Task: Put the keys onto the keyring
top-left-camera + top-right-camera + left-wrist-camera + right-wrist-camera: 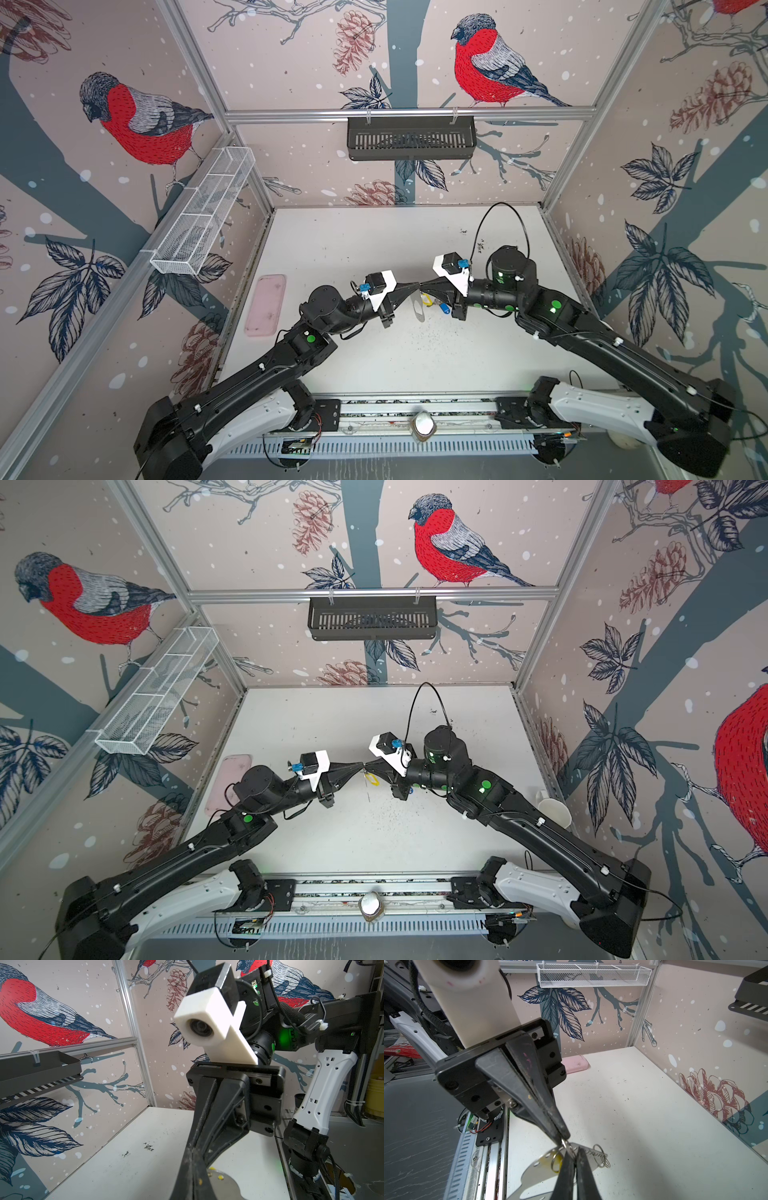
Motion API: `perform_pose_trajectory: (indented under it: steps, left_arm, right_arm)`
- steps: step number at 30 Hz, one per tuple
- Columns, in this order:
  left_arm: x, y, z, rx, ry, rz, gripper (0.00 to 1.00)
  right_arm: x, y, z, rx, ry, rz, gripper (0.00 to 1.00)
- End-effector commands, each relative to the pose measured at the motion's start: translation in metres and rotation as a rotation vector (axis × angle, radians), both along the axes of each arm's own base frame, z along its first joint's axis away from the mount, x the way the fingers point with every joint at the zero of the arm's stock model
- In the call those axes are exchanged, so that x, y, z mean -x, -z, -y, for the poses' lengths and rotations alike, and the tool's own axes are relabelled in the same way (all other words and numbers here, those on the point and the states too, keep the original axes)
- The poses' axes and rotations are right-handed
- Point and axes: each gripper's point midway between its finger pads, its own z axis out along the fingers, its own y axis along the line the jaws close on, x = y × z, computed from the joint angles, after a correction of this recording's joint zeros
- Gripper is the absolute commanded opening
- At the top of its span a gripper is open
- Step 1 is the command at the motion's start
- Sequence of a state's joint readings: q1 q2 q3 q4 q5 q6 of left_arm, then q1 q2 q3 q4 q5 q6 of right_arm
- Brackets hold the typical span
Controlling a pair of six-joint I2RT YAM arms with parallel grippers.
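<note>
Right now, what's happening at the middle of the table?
The two grippers meet tip to tip over the table. The left gripper is shut on a small ring at the edge of the keyring; the right gripper is shut on that plate. The yellow-tagged key and blue-tagged key show beside the tips; whether either is threaded I cannot tell.

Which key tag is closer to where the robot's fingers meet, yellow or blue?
The yellow tag. In a top view it shows right beside the meeting fingers, while the blue tag lies further off.
</note>
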State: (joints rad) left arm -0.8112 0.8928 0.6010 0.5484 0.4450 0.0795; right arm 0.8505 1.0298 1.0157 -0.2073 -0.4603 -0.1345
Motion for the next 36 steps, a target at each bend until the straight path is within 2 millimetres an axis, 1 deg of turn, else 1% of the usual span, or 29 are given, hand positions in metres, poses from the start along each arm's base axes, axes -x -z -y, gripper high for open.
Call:
perform_pose_trajectory:
  steps: [1,3,7,10,14,17,22,24,26,27,30,33,36]
  left_arm:
    - [0.004,-0.008,0.0,0.019,0.016,0.015,0.0]
    - [0.002,-0.01,-0.003,0.024,-0.003,0.018,0.02]
    - [0.001,-0.014,-0.008,0.036,-0.023,0.025,0.13]
    - [0.0,-0.016,-0.01,0.032,-0.039,0.03,0.17]
    - [-0.002,-0.017,-0.017,0.02,-0.08,0.039,0.18]
    - [-0.003,-0.02,-0.024,0.009,-0.116,0.045,0.22]
    - [-0.016,-0.011,-0.034,-0.08,-0.216,-0.002,0.23]
    - [-0.024,-0.008,-0.038,-0.11,-0.271,-0.028,0.24]
    - [-0.031,-0.003,-0.042,-0.141,-0.312,-0.049,0.25]
    - [-0.033,-0.001,-0.042,-0.158,-0.32,-0.055,0.25]
    - [-0.036,0.003,-0.041,-0.192,-0.33,-0.061,0.25]
    - [-0.034,0.003,-0.038,-0.207,-0.311,-0.042,0.26]
    - [-0.034,0.001,-0.037,-0.215,-0.306,-0.02,0.28]
  right_arm:
    - [0.004,-0.017,-0.005,-0.045,-0.037,0.056,0.0]
    - [0.002,-0.015,-0.004,-0.034,-0.025,0.056,0.0]
    - [-0.003,-0.007,-0.005,0.0,-0.009,0.044,0.0]
    - [-0.007,-0.003,-0.005,0.024,0.003,0.038,0.0]
    - [-0.011,0.002,-0.004,0.066,0.019,0.031,0.0]
    - [-0.014,0.005,-0.005,0.1,0.029,0.024,0.0]
    - [-0.024,0.011,-0.005,0.195,0.057,0.012,0.0]
    - [-0.029,0.012,-0.005,0.253,0.07,0.01,0.0]
    - [-0.031,0.007,-0.004,0.303,0.076,0.017,0.0]
    - [-0.036,0.013,-0.008,0.349,0.078,0.007,0.0]
    - [-0.04,0.013,-0.01,0.439,0.071,0.0,0.0]
    - [-0.043,0.018,-0.012,0.519,0.057,-0.003,0.0]
    - [-0.044,0.02,-0.014,0.554,0.048,0.0,0.0]
